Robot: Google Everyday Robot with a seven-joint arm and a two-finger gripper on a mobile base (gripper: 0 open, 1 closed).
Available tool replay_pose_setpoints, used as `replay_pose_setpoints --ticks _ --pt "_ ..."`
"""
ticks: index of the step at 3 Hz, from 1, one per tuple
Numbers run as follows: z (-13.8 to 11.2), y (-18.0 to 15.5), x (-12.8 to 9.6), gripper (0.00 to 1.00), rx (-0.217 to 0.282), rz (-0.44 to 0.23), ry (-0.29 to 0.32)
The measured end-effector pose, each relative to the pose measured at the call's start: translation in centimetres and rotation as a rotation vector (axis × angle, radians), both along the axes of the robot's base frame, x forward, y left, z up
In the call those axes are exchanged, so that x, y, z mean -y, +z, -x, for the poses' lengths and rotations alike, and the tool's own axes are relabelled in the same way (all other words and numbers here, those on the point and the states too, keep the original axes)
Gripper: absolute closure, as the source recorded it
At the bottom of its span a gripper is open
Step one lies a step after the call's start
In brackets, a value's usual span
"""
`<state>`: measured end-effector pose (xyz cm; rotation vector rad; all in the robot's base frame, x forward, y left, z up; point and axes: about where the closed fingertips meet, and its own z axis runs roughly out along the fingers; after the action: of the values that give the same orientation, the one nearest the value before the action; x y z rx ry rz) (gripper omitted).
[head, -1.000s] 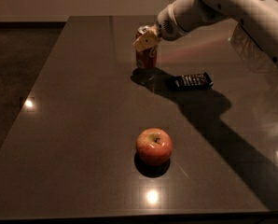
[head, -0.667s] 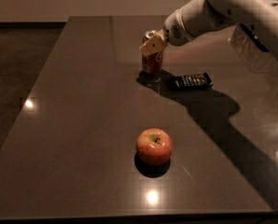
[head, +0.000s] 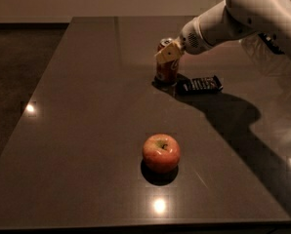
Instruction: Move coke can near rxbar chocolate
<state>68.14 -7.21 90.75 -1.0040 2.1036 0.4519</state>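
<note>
the pincer is opening at the top of the coke can, upright on the table just left of the rxbar chocolate; a tilted release could topple it onto the bar.

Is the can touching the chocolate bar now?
Cannot tell. The camera view shows the can standing close beside the bar, shadow hiding any gap. The gripper sits at the can's top.

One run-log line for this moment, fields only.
gripper at coke can top | can upright, beside rxbar chocolate | apple apart, nearer camera
</note>
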Motion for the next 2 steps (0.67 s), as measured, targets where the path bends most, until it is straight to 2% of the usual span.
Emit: replay_pose_setpoints --ticks 2 --pt "0.16 -0.90 0.17 0.13 0.003 0.012 0.003"
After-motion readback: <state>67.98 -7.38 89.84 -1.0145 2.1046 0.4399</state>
